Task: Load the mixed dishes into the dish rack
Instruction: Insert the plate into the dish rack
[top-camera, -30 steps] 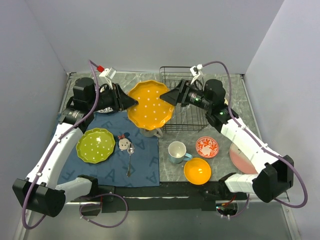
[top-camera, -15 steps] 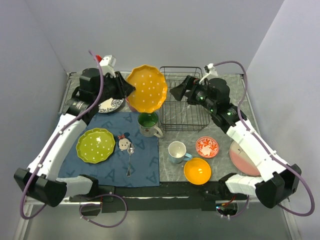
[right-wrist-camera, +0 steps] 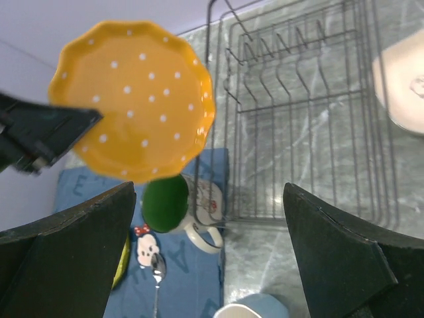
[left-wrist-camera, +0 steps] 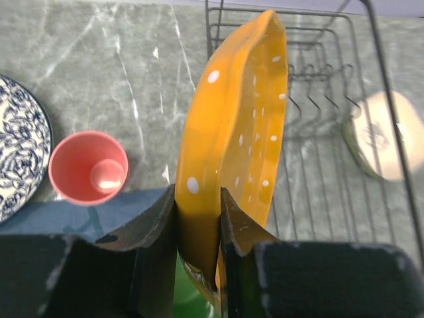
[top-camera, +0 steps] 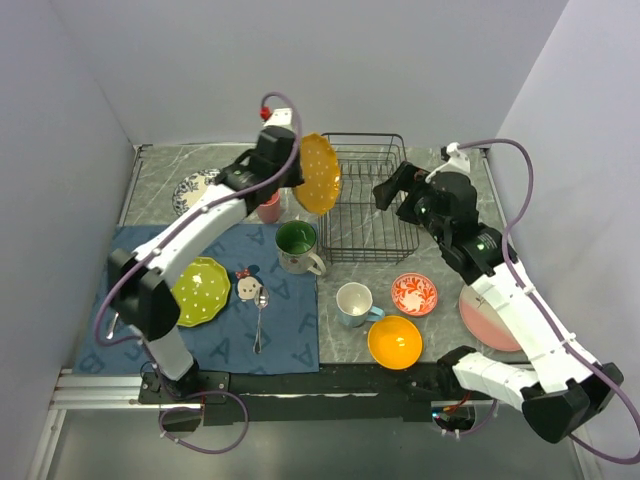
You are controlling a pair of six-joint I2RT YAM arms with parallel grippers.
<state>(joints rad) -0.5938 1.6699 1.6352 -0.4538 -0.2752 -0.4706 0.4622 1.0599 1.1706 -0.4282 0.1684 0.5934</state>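
Swung the orange scalloped plate rightward and tipped it on edge, beyond the green mug, just beside the dish rack's left wall. Pinching its rim with the left gripper; right gripper pulled back, spread wide, empty, over the rack.

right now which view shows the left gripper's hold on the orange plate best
Left wrist view: the left gripper clamps the rim of the orange plate from both sides, plate seen edge-on. The top view shows the plate small, grip unclear. The right wrist view shows its dotted face, the gripper only at its edge.
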